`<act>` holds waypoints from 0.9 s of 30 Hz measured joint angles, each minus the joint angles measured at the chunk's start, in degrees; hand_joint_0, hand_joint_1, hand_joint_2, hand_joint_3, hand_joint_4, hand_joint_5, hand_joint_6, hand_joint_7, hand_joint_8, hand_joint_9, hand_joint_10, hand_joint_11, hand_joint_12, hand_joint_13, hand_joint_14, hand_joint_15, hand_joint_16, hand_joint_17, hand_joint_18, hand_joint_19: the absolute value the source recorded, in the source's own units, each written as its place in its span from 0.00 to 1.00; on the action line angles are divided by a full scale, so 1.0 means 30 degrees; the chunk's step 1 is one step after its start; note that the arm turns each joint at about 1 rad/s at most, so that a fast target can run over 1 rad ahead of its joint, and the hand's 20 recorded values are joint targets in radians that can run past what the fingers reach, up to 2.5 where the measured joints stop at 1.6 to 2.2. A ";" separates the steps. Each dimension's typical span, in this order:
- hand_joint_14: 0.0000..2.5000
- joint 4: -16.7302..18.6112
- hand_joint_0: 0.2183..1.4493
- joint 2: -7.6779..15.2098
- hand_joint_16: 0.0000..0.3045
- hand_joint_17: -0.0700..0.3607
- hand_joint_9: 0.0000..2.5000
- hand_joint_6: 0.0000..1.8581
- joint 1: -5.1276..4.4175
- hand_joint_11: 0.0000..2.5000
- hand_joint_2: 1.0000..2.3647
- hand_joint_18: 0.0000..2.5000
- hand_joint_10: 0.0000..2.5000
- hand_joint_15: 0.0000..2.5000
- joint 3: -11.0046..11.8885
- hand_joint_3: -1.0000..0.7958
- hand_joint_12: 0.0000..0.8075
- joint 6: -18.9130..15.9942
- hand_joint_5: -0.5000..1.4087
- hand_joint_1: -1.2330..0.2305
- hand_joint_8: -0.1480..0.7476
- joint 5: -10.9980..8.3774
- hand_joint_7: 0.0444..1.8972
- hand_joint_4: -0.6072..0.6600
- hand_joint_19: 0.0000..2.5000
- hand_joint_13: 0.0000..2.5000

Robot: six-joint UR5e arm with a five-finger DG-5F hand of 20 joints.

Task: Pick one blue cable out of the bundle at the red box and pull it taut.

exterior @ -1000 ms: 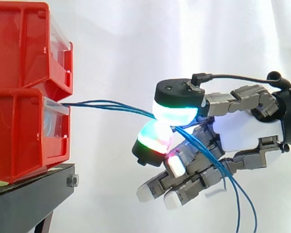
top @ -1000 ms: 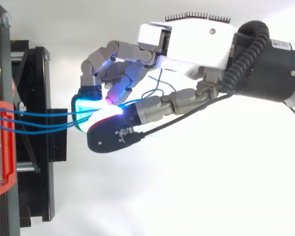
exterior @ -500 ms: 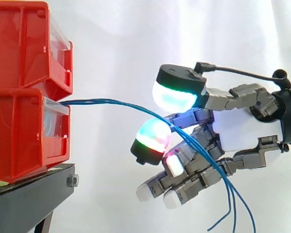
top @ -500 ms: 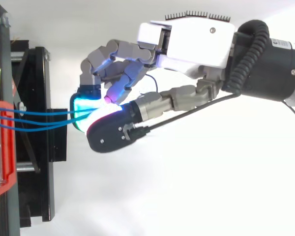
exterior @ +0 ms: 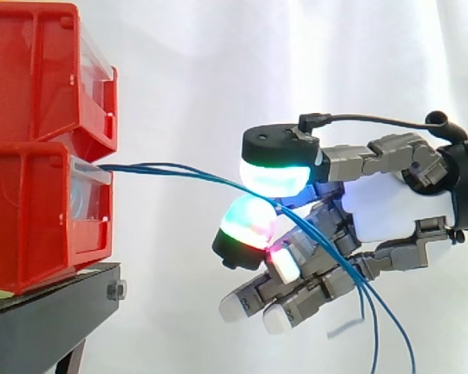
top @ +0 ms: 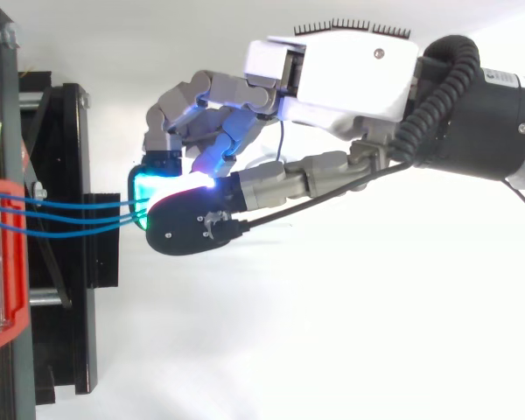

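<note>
Hand pinches three blue cables — two red bins stacked.

Cables between bins and hand

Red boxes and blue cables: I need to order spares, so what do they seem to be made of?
The red boxes look like moulded plastic, smooth and slightly glossy, with even colour and rounded edges. The blue cables look like thin wire in smooth plastic insulation, judging by their soft curves; the core is hidden.
</note>
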State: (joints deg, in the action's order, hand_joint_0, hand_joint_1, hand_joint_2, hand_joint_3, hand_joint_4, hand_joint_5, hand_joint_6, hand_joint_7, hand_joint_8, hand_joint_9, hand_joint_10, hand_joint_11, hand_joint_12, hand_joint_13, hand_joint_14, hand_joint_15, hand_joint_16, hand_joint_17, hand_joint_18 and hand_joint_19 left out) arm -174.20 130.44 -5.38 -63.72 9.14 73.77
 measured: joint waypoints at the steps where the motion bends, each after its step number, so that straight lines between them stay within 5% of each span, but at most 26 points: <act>1: 0.00 0.0000 0.32 0.0000 0.18 0.44 0.38 0.48 -0.0002 0.27 0.01 0.19 0.01 0.07 0.0000 0.50 0.45 0.0000 0.18 0.30 0.51 0.0005 0.51 0.54 0.12 0.17; 27: 0.00 -0.0132 0.44 -0.0002 0.15 0.41 0.35 0.49 0.0006 0.26 0.01 0.20 0.00 0.05 0.0010 0.37 0.40 0.0000 0.17 0.20 0.40 -0.0010 0.52 0.32 0.09 0.15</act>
State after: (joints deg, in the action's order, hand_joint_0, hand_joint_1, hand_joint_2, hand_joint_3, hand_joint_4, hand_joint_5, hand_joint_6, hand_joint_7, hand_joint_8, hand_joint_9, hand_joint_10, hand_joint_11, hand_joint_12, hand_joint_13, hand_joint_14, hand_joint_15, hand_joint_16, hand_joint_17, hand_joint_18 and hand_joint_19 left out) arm -174.60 130.44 -5.36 -63.69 9.14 73.74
